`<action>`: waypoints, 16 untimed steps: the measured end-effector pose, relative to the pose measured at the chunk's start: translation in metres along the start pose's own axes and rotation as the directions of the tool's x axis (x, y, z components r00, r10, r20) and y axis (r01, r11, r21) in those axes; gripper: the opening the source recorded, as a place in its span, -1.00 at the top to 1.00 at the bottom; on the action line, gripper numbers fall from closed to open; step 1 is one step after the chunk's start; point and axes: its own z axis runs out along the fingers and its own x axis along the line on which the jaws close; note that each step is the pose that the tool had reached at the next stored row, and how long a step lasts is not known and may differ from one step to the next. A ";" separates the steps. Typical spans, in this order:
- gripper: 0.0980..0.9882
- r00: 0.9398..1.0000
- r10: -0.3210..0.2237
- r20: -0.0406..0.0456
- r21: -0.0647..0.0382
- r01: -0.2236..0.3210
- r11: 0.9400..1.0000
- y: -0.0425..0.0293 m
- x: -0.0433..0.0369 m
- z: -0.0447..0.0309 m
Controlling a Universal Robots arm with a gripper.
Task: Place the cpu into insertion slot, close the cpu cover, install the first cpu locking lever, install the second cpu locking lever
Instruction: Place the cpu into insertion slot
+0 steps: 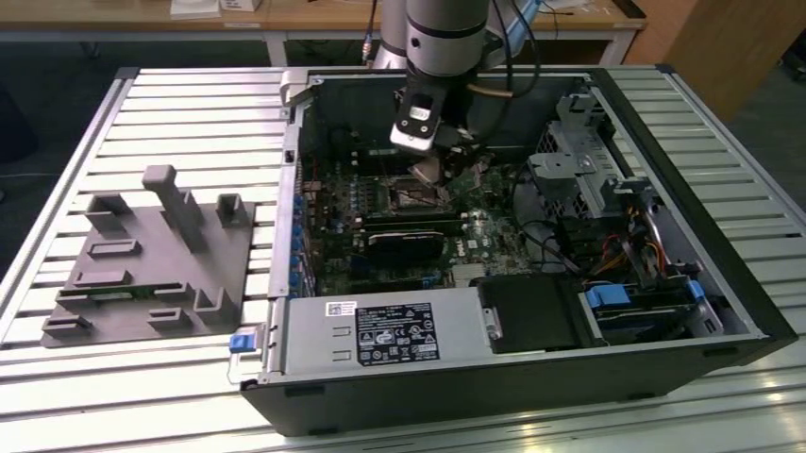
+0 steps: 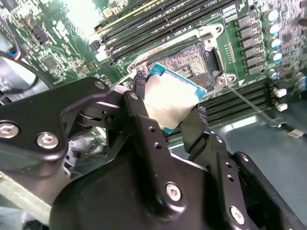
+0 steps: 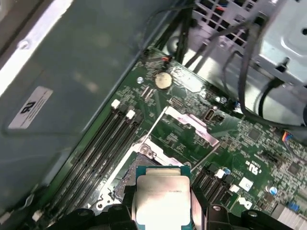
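My gripper [image 2: 168,109] is shut on the cpu [image 2: 173,96], a small square chip with a pale metal face and a teal edge, held tilted between the two black fingers [image 2: 140,91]. It hangs just above the insertion slot [image 2: 191,58], a dark square socket with a silvery rim on the green board. In the first wrist view the cpu [image 3: 162,199] covers part of the slot [image 3: 125,176], and the silvery cpu cover [image 3: 191,126] stands swung open beyond it. A thin locking lever [image 2: 248,103] lies released beside the socket. In the exterior view the gripper [image 1: 432,170] is inside the case above the slot [image 1: 416,196].
Long black memory slots [image 3: 103,143] flank the socket. A black graphics card [image 1: 406,247], drive cage [image 1: 573,175], cables [image 3: 249,62] and the power supply [image 1: 377,330] crowd the open case. A grey fixture [image 1: 151,264] sits on the slatted table at the exterior view's left.
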 end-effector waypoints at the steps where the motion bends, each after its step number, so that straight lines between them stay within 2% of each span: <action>1: 0.01 1.000 0.015 0.001 0.000 -0.015 1.000 0.0000 0.0000 0.0000; 5: 0.01 0.997 0.074 0.007 -0.003 -0.074 0.997 0.0000 0.0000 0.0002; 9: 0.01 0.991 0.131 0.012 -0.005 -0.131 0.991 0.0000 0.0000 0.0005; 13: 0.01 0.981 0.192 0.018 -0.008 -0.192 0.981 -0.0001 0.0000 0.0007; 16: 0.01 0.970 0.241 0.022 -0.010 -0.241 0.971 -0.0001 0.0000 0.0010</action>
